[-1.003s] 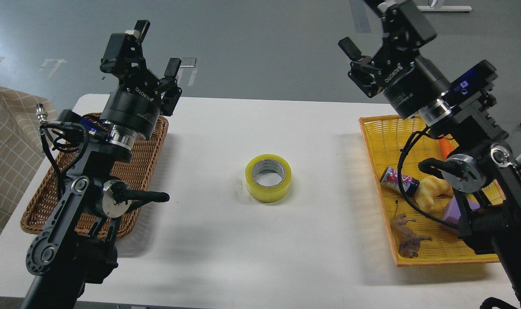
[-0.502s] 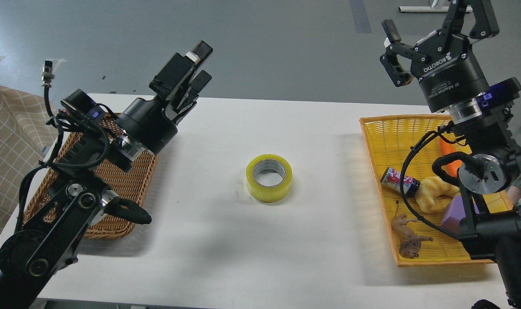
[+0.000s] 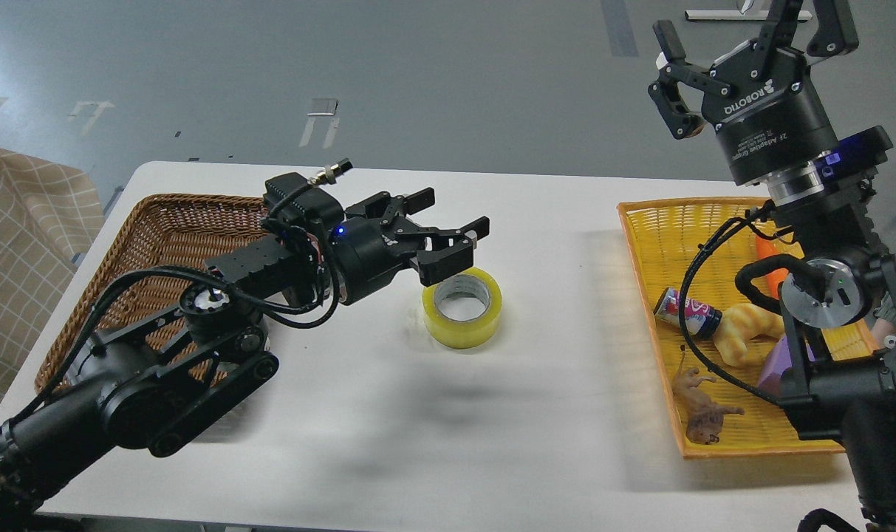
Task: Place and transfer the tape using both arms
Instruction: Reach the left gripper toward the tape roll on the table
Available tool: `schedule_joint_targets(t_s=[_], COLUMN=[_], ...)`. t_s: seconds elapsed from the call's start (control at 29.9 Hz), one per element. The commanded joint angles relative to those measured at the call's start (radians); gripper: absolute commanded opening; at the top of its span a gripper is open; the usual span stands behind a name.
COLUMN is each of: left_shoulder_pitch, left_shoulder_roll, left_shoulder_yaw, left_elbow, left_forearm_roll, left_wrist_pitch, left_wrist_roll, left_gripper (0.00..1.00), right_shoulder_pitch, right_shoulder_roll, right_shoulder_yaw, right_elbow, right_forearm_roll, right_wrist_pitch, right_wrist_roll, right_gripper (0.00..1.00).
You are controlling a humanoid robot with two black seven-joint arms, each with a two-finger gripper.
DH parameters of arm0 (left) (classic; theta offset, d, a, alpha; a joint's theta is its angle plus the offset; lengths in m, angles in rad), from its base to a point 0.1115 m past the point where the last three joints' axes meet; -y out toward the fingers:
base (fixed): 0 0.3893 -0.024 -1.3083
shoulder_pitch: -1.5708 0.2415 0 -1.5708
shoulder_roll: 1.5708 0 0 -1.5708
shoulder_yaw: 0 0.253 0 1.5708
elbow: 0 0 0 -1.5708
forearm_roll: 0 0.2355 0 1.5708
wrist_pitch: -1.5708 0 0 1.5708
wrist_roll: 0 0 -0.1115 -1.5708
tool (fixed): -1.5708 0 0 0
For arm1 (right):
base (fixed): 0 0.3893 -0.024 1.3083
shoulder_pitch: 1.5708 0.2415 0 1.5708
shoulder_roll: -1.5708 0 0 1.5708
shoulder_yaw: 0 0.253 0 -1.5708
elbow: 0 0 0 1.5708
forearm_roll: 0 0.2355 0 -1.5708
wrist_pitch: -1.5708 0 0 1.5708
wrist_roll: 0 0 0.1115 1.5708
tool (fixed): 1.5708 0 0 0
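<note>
White table (image 3: 388, 443) — the tape (image 3: 462, 307) looks light, stiff (slick film); left gripper (image 3: 455, 225), spread and empty, should pinch its wall.

Brown wicker basket (image 3: 156, 222) sits behind the left pincer; yellow tray (image 3: 658, 244) under the right one holds a can (image 3: 688, 312) and toy lion (image 3: 702, 414).

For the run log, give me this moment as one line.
left hand: open, raised above table | right hand: open, raised above yellow basket | tape: flat on table, ungrasped
</note>
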Motion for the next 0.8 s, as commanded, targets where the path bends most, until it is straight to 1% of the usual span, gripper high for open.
schedule_joint_targets(t_s=[0.0,0.1,0.17,0.3,0.53,0.67,0.7,0.77], left_shoulder_pitch=[-0.129,-0.169,-0.169,-0.156,-0.136,-0.121,-0.121,-0.123], left_shoulder_roll=[-0.003,-0.035,-0.062,-0.075,-0.089,-0.093,-0.093,-0.086], left_shoulder_yaw=[0.163,0.225,0.232,0.238,0.242,0.246,0.251,0.29], left_elbow=[0.127,0.21,0.255,0.312,0.348,0.405,0.414,0.431], left_forearm_roll=[0.005,0.005,0.009,0.065,0.065,0.065,0.065,0.065], left_wrist_pitch=[0.001,0.004,0.004,0.008,0.018,0.022,0.028,0.067], left_wrist_roll=[0.001,0.007,0.009,0.009,0.004,-0.003,-0.003,-0.014], left_gripper=[0.98,0.98,0.98,0.98,0.98,0.97,0.97,0.97], right_shoulder_pitch=[0.021,0.021,0.021,0.023,0.02,0.01,0.009,0.006], right_shoulder_roll=[0.001,0.0,0.0,-0.007,-0.013,-0.013,-0.013,-0.02], right_shoulder_yaw=[-0.002,-0.003,-0.003,0.0,0.001,0.003,0.001,0.001], right_elbow=[-0.003,-0.003,-0.006,-0.012,-0.014,-0.012,-0.014,-0.015], right_forearm_roll=[0.0,0.0,0.0,0.0,0.0,0.0,0.0,0.0], right_wrist_pitch=[-0.001,-0.001,-0.001,-0.001,0.001,0.001,0.001,0.001], right_wrist_roll=[-0.001,-0.001,-0.001,-0.001,-0.001,-0.001,-0.001,-0.001], right_gripper=[1.0,1.0,1.0,1.0,1.0,1.0,1.0,1.0])
